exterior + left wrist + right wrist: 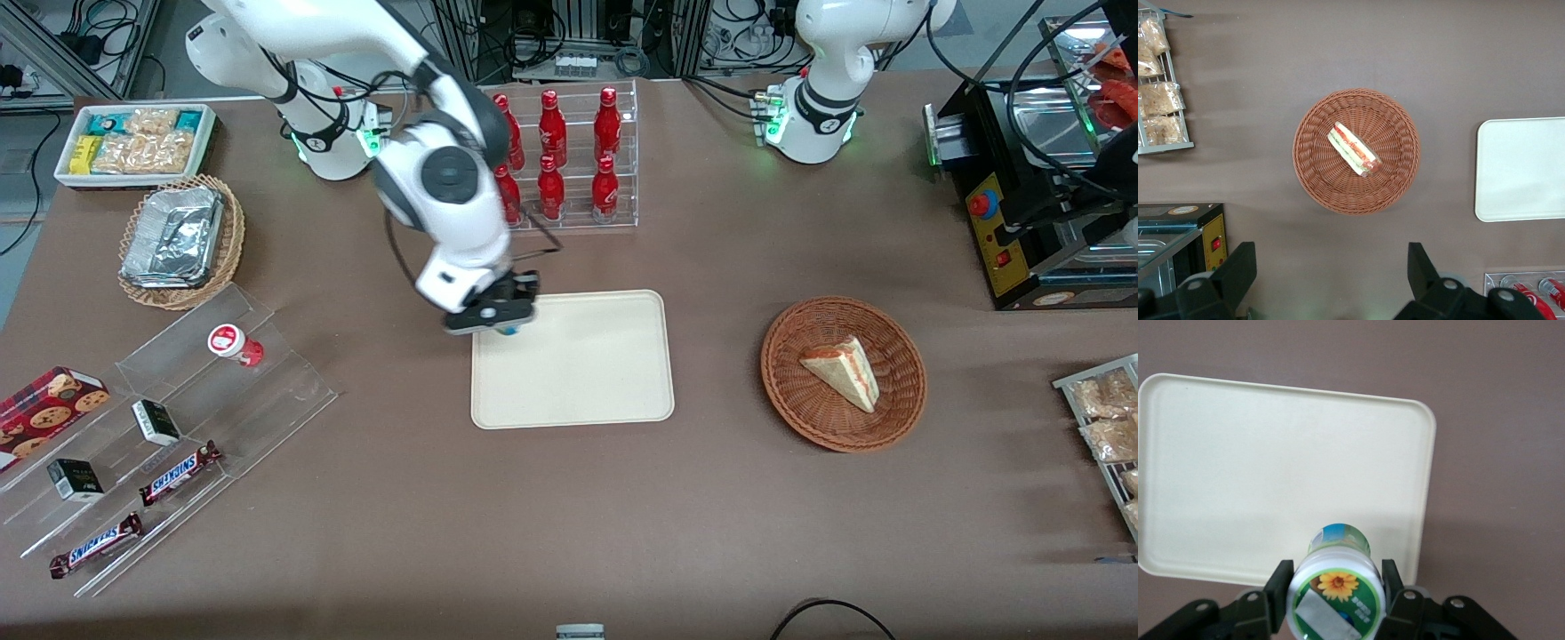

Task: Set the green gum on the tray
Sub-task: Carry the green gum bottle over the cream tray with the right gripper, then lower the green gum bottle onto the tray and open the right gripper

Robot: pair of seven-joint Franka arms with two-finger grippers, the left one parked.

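Overhead, the white right arm bends down so its black two-finger gripper (507, 324) hangs over the corner of the flat cream-beige rectangular tray (587, 373) nearest the working arm, fingers (1279, 581) clamped on the small white-lidded green gum bottle (1335, 590), held above the tray's surface. Six red drink bottles (569, 151) fill a clear rack; one red-lidded bottle (233, 344) and two Snickers bars (178, 472) sit on the clear stepped display.

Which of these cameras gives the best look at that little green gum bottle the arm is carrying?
The right wrist view: the green gum shows at its bottom centre, lid label readable, clamped in the gripper above the tray. In the front view only a sliver of it peeks out under the gripper at the tray's edge. The left wrist view misses it entirely.
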